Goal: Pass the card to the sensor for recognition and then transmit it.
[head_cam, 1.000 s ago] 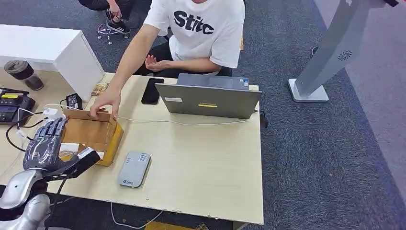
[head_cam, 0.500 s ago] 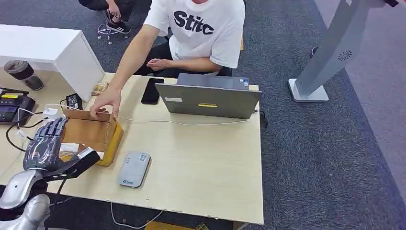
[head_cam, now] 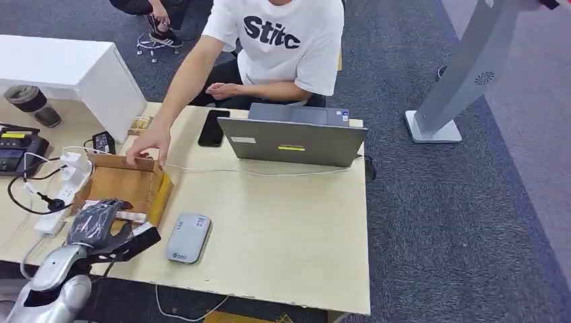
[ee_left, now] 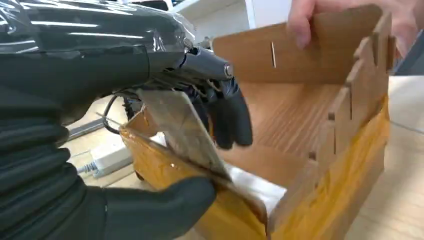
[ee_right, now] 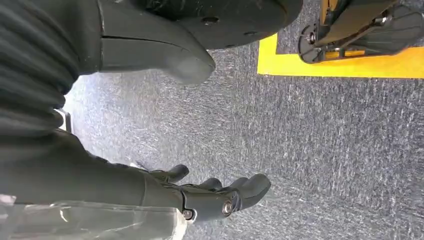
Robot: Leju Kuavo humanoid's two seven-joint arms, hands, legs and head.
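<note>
The table (head_cam: pixel 283 222) is carrying everything within reach of the left hand. A person (head_cam: pixel 283 40) is sitting at its far side, well beyond the hand, one hand (head_cam: pixel 147 145) resting on the far wall of the cardboard box. A laptop (head_cam: pixel 293 138) is standing far off to the hand's right, a black phone (head_cam: pixel 212 128) lying beside it.

The cardboard box (head_cam: pixel 128 185) is sitting directly in front of the left hand, open-topped, yellow tape along its near side.

The left hand (head_cam: pixel 101 225) is reaching over the box's near rim, fingers (ee_left: pixel 230 117) curling down inside. In the left wrist view it is closing on the card (ee_left: pixel 182 127) between thumb and fingers, the card tilting against the near wall.

The sensor (head_cam: pixel 188 237), a flat grey unit, is lying just right of the hand.

The right hand (ee_right: pixel 215 195) is hanging over grey carpet, fingers loosely apart, holding nothing.
</note>
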